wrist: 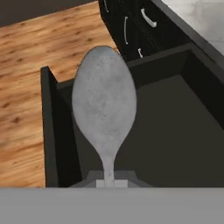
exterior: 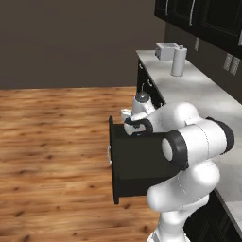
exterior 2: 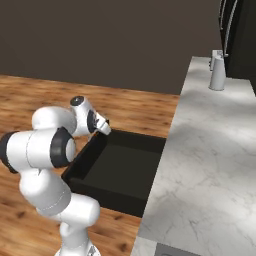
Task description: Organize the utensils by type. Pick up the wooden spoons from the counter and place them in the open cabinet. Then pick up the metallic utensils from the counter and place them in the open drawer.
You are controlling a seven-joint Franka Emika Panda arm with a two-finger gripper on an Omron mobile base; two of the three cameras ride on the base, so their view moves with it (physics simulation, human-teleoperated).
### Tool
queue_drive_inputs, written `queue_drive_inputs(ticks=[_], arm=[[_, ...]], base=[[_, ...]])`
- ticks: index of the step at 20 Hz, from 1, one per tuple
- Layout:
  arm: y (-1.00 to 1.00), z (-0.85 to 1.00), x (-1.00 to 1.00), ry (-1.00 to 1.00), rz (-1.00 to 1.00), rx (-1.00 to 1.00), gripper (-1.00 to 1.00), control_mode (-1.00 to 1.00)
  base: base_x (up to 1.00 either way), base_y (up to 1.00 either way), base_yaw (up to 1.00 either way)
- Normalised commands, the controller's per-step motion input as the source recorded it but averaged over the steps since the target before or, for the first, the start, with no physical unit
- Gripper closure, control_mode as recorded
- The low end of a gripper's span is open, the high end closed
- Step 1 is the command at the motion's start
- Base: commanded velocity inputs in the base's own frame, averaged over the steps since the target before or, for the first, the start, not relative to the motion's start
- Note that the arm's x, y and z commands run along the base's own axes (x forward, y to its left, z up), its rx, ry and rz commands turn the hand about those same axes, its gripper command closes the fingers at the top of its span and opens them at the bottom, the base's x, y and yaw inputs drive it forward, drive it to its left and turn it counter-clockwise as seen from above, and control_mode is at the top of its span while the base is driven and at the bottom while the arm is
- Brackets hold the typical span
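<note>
My gripper [wrist: 107,181] is shut on the handle of the small silver spoon [wrist: 104,105], whose bowl points away from the hand. The spoon hangs over the front left part of the open drawer [wrist: 50,131], above its dark flat inside. In the left base view the hand [exterior: 130,118] sits over the black drawer [exterior: 137,165], which is pulled out from the cabinet fronts. In the right base view the hand [exterior 2: 102,127] is at the drawer's [exterior 2: 120,170] outer corner. The white marble counter [exterior 2: 215,140] runs alongside. The wooden spoons and the open cabinet are out of view.
A white cylinder [exterior: 178,61] and a toaster [exterior: 165,50] stand at the counter's [exterior: 198,90] far end. Black upper cabinets [exterior: 203,14] hang above it. Wooden floor [exterior: 56,142] spreads to the left of the drawer.
</note>
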Motion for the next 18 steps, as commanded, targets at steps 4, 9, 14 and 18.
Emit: queue_drive_inputs(ticks=[4,9,14,18], arm=[[-0.40,-0.18,0.06,-0.08,0.00,0.10,1.00,-1.00],[-0.22,-0.03,0.17,0.06,0.00,0.07,1.00,-1.00],[-0.01,-0.01,0.09,0.40,0.00,0.00,1.00,-1.00],[0.00,-0.23,0.00,0.34,0.00,-0.01,1.00,-1.00]], base=[[0.00,0.00,0.00],[0.00,0.00,0.00],[0.00,0.00,0.00],[0.00,0.00,0.00]])
